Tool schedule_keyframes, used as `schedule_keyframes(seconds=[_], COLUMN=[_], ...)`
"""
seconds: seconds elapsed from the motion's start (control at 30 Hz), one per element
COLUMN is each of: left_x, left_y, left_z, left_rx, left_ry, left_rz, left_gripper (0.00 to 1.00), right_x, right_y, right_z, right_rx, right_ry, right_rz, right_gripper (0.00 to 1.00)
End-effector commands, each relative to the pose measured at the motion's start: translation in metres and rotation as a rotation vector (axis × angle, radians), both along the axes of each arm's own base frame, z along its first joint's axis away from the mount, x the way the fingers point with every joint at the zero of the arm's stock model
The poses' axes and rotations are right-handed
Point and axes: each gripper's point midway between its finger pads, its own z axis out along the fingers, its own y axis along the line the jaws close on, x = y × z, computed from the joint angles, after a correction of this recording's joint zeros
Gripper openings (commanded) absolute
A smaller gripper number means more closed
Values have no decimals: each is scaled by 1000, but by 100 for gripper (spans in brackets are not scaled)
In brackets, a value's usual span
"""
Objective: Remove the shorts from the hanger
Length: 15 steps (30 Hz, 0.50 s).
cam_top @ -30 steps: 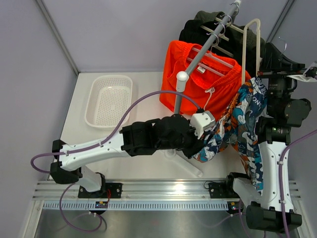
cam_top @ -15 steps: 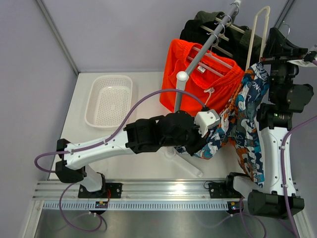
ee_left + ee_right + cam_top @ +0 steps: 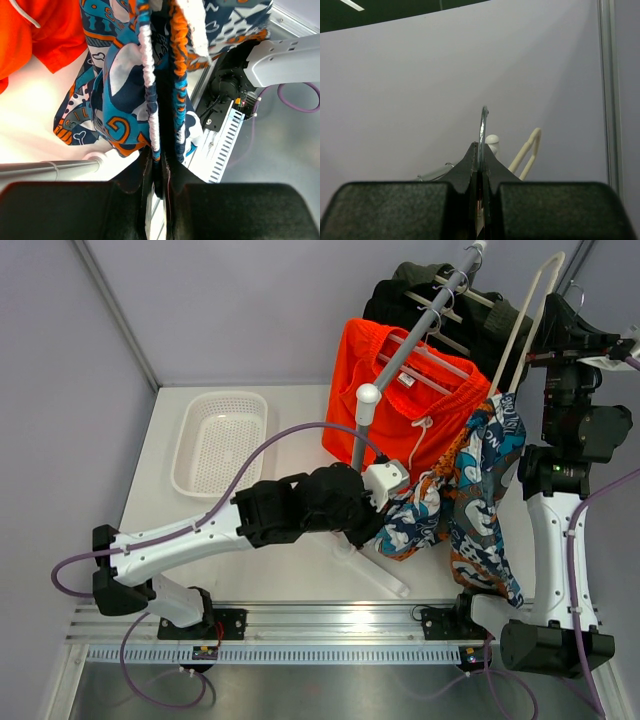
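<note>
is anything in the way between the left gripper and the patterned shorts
Nothing visible stands between them: the left gripper is shut directly on the patterned shorts, pinching a bunched edge of the fabric.

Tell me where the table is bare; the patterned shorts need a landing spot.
Bare table lies between the white basket and the rack post, behind the left arm; a purple cable arcs over it. Crowded right of the post: patterned shorts, orange shorts, right arm.

Noted: patterned shorts (image 3: 487,470), printed matt cloth; orange shorts (image 3: 380,380), matt cloth; hanger (image 3: 526,151), cream plastic, bright metal hook (image 3: 483,125); basket (image 3: 186,455), perforated white plastic.
</note>
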Motion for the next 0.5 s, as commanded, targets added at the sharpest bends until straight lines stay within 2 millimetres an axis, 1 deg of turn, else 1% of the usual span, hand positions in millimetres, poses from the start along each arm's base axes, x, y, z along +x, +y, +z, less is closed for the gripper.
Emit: schedule_keyframes(seconds=[0.0, 0.07, 0.17, 0.2, 0.23, 0.27, 0.3, 0.33, 0.37, 0.4, 0.43, 0.47], left_x=[-13, -13, -13, -15, -13, -13, -13, -12, -14, -9, -5, -4], left_y=[15, 16, 18, 21, 21, 23, 24, 27, 28, 30, 32, 33], left_z=[2, 3, 13, 19, 23, 26, 31, 40, 46, 51, 60, 66], left_rx=[17, 13, -17, -33, -48, -56, -68, -92, -113, -125, -156, -179], left_ry=[32, 31, 23, 18, 12, 13, 11, 2, 5, -9, -21, -15], left_rz=[-34, -30, -30, -31, -28, -21, -14, -5, -2, 27, 49, 63], left_gripper=[10, 10, 9, 9, 9, 9, 9, 8, 8, 8, 8, 8], right_x=[-42, -43, -45, -45, -38, -41, -39, -40, -35, -33, -37, -32], right_y=[-13, -16, -20, -27, -33, -39, -41, -40, -39, -32, -26, -23], right_z=[52, 54, 61, 63, 61, 67, 67, 69, 62, 59, 59, 48], right_rx=[11, 3, -23, -7, 4, 0, -17, -50, -88, -132, -162, -176], right_ry=[-177, -183, -200, -201, -184, -196, -193, -214, -206, -207, -221, -201], right_rz=[-95, -123, -168, -208, -236, -282, -308, -325, -342, -328, -314, -293], right_gripper=[0, 0, 0, 0, 0, 0, 0, 0, 0, 0, 0, 0])
